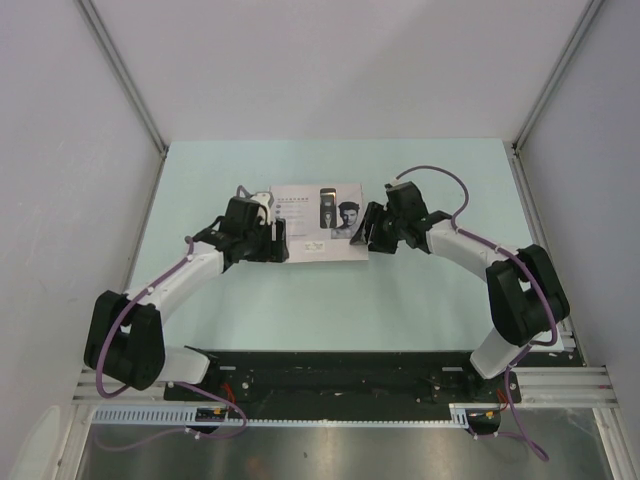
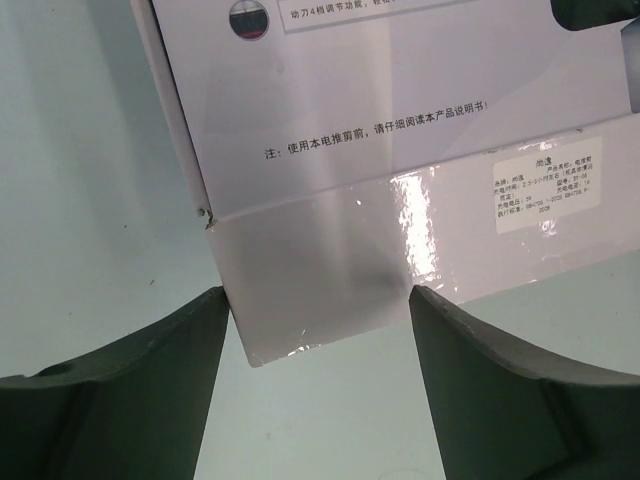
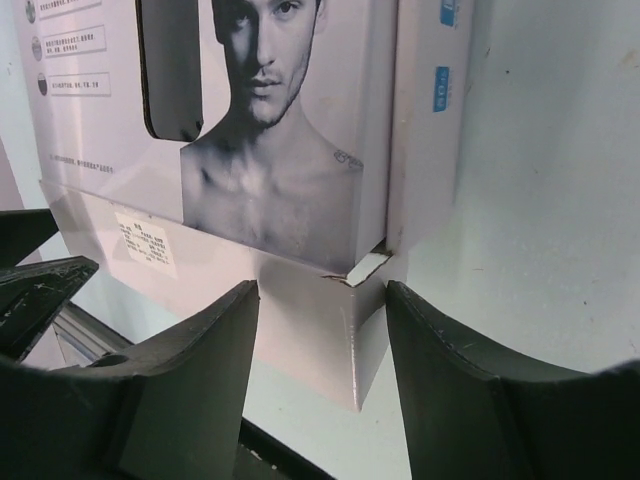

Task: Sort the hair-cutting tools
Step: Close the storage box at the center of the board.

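Where the top view looks down, a closed box (image 1: 318,222) lies mid-tabletop (image 1: 330,300), with the left pincer (image 1: 283,240) at its left edge and the right pincer (image 1: 368,232) at its right edge. Left wrist: jaws wide, astride the box's near corner. Right wrist: jaws wide, astride its other near corner. In every view the tools are out of sight.

I see a flat white box (image 1: 318,222) lying lid-up at the middle of the pale green table (image 1: 320,310), slightly towards the far side. Its printed lid shows a man's portrait (image 3: 270,120) at the right, and a small label (image 2: 548,185) sits on its near wall.
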`<state>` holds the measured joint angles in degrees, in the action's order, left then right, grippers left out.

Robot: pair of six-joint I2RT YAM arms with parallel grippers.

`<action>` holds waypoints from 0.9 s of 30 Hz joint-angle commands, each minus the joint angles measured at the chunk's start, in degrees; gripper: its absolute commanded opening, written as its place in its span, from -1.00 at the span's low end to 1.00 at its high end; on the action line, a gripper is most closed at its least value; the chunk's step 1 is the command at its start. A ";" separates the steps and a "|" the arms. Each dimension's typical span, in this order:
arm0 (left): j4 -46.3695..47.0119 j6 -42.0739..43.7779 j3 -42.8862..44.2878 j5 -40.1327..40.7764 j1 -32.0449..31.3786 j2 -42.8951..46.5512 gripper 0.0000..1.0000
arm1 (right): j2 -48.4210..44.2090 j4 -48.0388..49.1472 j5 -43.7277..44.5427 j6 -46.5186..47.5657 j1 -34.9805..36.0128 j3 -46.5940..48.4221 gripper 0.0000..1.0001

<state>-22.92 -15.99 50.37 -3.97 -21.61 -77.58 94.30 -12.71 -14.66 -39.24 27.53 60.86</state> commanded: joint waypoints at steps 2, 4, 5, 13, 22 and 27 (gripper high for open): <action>1.82 -0.10 2.19 -4.21 -0.63 1.38 0.56 | 0.36 -3.72 -3.10 -1.97 0.51 4.53 0.18; 1.74 -0.01 2.02 -4.21 -0.72 1.47 0.56 | 0.09 -3.90 -3.01 -2.15 0.60 4.53 0.18; 1.74 -0.01 2.01 -4.03 -0.72 1.47 0.56 | 0.01 -3.99 -2.66 -2.15 0.60 4.62 0.18; 1.74 0.34 1.84 -2.98 -0.81 0.59 0.57 | 0.36 -5.74 1.38 3.20 0.86 5.32 0.23; 1.73 0.61 2.01 -2.54 -0.89 0.15 0.60 | 0.71 -6.45 4.19 6.11 1.30 5.94 0.24; 1.74 0.96 1.93 -2.01 -0.81 0.24 0.55 | -0.17 -7.59 6.30 7.60 2.70 6.37 0.22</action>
<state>-23.16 -15.94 50.37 -4.71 -21.76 -77.60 94.65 -19.27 -11.00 -34.00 28.91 64.58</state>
